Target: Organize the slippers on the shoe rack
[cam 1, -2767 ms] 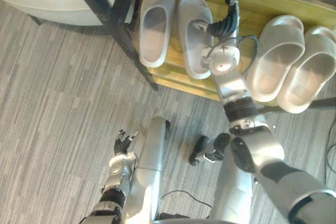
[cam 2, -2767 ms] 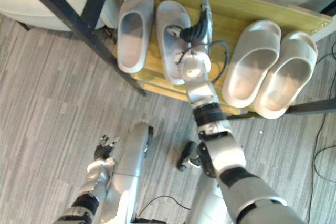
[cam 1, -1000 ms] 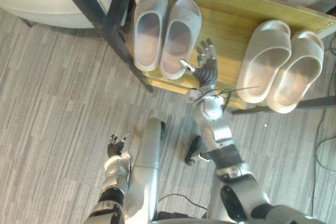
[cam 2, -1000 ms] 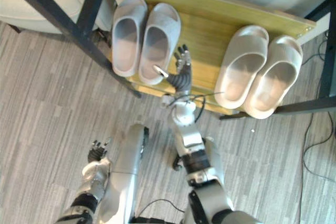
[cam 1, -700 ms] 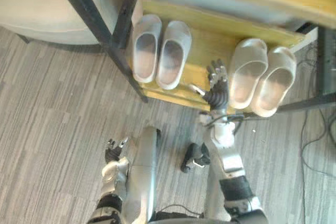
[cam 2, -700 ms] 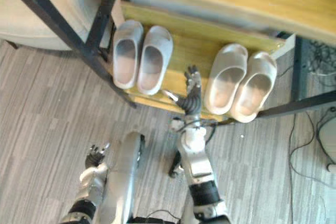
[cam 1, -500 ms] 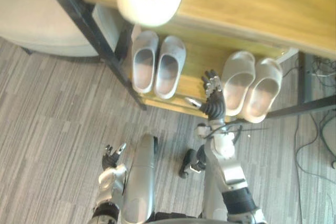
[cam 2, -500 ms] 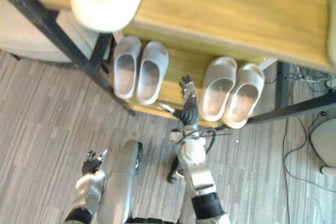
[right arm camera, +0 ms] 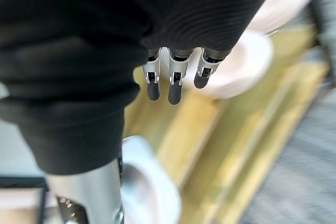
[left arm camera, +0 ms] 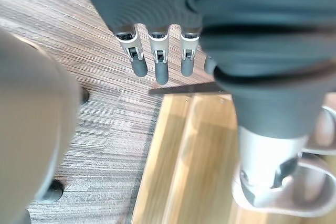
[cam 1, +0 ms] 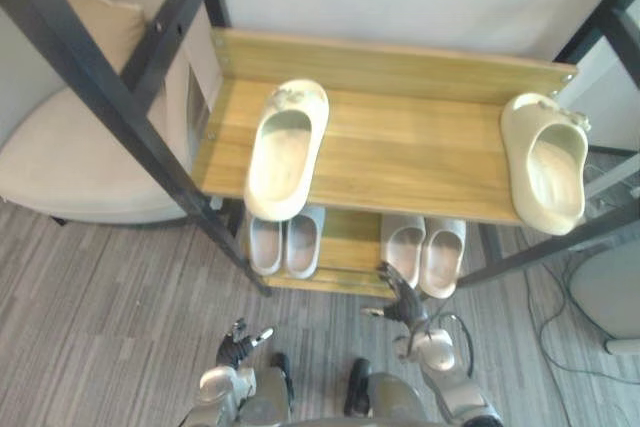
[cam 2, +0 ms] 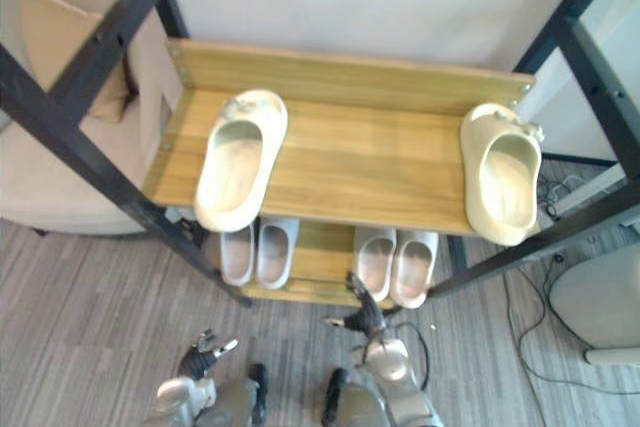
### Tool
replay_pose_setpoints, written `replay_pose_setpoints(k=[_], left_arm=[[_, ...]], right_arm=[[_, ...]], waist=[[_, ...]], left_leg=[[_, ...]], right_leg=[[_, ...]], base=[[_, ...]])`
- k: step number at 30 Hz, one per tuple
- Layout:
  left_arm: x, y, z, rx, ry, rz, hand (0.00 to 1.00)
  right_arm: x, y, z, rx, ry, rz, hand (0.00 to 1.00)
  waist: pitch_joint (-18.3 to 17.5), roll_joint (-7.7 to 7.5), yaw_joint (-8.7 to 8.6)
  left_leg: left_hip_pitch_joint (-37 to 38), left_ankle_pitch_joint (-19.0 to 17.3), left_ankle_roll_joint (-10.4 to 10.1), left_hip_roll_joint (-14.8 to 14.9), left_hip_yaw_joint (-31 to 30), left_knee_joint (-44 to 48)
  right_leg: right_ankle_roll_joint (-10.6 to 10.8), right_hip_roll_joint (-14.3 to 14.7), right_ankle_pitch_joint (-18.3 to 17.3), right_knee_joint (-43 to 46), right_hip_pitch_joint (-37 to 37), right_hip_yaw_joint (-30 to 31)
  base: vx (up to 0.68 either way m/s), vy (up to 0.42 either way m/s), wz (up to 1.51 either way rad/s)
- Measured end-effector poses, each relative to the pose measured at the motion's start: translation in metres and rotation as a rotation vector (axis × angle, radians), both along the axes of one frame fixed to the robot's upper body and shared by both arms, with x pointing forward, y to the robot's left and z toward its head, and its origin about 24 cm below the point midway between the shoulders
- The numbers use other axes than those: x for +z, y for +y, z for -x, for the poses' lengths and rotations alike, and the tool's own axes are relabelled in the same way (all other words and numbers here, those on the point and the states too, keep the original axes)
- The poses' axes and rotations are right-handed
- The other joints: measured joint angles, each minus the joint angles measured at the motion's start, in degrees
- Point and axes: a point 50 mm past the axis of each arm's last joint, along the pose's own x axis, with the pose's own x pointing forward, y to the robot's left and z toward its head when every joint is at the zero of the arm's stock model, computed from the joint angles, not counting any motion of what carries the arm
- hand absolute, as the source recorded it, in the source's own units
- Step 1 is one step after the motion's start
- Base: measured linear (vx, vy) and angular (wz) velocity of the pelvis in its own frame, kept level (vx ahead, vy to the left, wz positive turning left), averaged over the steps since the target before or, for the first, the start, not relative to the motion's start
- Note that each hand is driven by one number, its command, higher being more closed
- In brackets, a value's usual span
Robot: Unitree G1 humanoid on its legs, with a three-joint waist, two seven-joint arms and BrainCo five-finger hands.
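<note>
Left cream slipper (cam 2: pixel 240 157) on upper shelf (cam 2: pixel 370 162)

Shoe rack (cam 1: pixel 110 97), top shelf (cam 1: pixel 410 147): left cream slipper (cam 1: pixel 285 150), right cream slipper (cam 1: pixel 547 162); lower shelf (cam 1: pixel 352 232): left pair (cam 1: pixel 285 244), right pair (cam 1: pixel 425 250)

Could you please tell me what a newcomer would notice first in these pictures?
The left cream slipper and the right cream slipper lie far apart on the upper shelf, both poking past its front edge. On the lower shelf a grey pair and a pale pair sit neatly side by side. The right hand hangs open in front of the pale pair; the left hand is open, low over the floor.
</note>
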Motion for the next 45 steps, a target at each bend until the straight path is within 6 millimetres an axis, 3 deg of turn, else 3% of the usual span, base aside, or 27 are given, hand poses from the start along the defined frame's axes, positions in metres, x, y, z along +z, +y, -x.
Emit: replay_pose_setpoints(k=[3, 7, 12, 19, 27, 32, 45], left_arm=[[-0.001, -0.003, 0.004, -0.021, 0.005, -0.003, 0.0], [0.007, -0.011, -0.001, -0.092, -0.049, -0.007, 0.0], [0.021, -0.029, -0.005, -0.185, -0.14, 0.022, 0.0], [0.074, -0.082, -0.029, -0.425, -0.422, 0.165, 0.0], [0.128, -0.141, -0.035, -0.681, -0.649, 0.34, 0.0], [0.146, -0.148, -0.038, -0.699, -0.719, 0.398, 0.0], [0.233, -0.163, -0.056, -0.72, -1.096, 0.5, 0.0]], right_arm=[[-0.019, -0.018, 0.015, -0.049, 0.109, 0.052, 0.0], [-0.037, -0.031, 0.034, -0.106, 0.223, 0.066, 0.0], [-0.048, -0.034, 0.046, -0.124, 0.295, 0.073, 0.0], [-0.062, -0.036, 0.063, -0.146, 0.405, 0.076, 0.0], [-0.067, -0.038, 0.07, -0.169, 0.44, 0.067, 0.0], [-0.067, -0.038, 0.069, -0.179, 0.443, 0.056, 0.0], [-0.069, -0.035, 0.07, -0.16, 0.457, 0.063, 0.0]], waist=[[-1.3, 1.11, -0.22], [-2.2, 1.47, -0.61], [-3.3, 1.91, -0.48], [-4.2, 3.31, -0.3], [-4.4, 3.43, -0.45], [-5.2, 3.49, -0.64], [-6.1, 3.55, -0.84]], left_leg=[[3.6, 1.6, 0.2, -0.8, -0.2, -4.3], [5.0, 3.3, 0.5, -1.5, -2.4, -7.2], [6.7, 5.1, 0.5, -1.9, -3.4, -10.2], [8.5, 8.4, 1.3, -2.7, -6.4, -14.6], [9.4, 9.8, 1.3, -2.7, -7.6, -16.8], [9.6, 9.8, 1.3, -2.6, -7.0, -16.8], [11.3, 9.6, 1.3, -2.4, -5.8, -17.4]], right_leg=[[0.6, 0.3, 1.6, -4.5, 3.7, -0.4], [0.9, 0.3, 2.5, -7.0, 6.0, -2.3], [0.8, 0.5, 3.2, -8.5, 7.4, -3.3], [0.8, 0.3, 4.2, -10.2, 9.2, -5.5], [0.8, 0.4, 4.3, -10.6, 9.2, -6.4], [0.6, 0.6, 4.5, -10.7, 9.4, -5.7], [0.6, 1.0, 5.4, -12.2, 10.8, -4.3]], base=[[0.08, 0.038, 0.03], [0.03, 0.0, 0.25], [-0.02, -0.004, 0.12], [-0.06, 0.005, 0.19], [-0.03, -0.001, 0.06], [0.04, -0.002, -0.06], [-0.01, 0.0, -0.05]])
